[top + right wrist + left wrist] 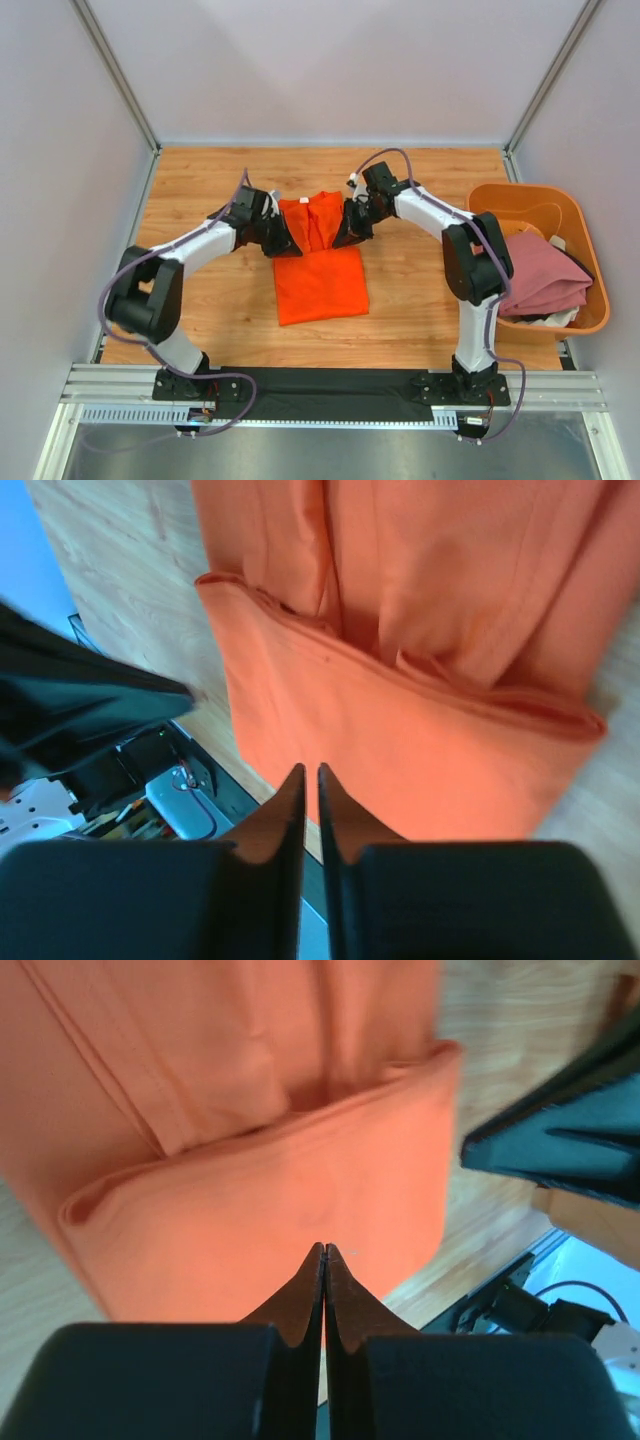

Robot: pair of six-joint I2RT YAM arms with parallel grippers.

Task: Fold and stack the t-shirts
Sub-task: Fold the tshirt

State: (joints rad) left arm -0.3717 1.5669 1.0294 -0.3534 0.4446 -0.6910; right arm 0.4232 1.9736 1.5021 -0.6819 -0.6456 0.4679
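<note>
The bright orange t-shirt [320, 278] lies in the middle of the table, its lower part folded up into a neat rectangle and its collar end at the far side. It fills the left wrist view [300, 1210] and the right wrist view [420, 740]. My left gripper [283, 243] hovers over the fold's left end, shut and empty [325, 1248]. My right gripper [350, 235] hovers over the fold's right end, fingers nearly together with nothing between them [311, 770]. The dusty pink t-shirt [540, 275] lies crumpled in the tub.
A rigid orange plastic tub [520, 197] stands at the table's right edge, holding the pink shirt and other cloth. Grey walls with metal posts close in the left, right and far sides. The black base rail [320, 385] runs along the near edge.
</note>
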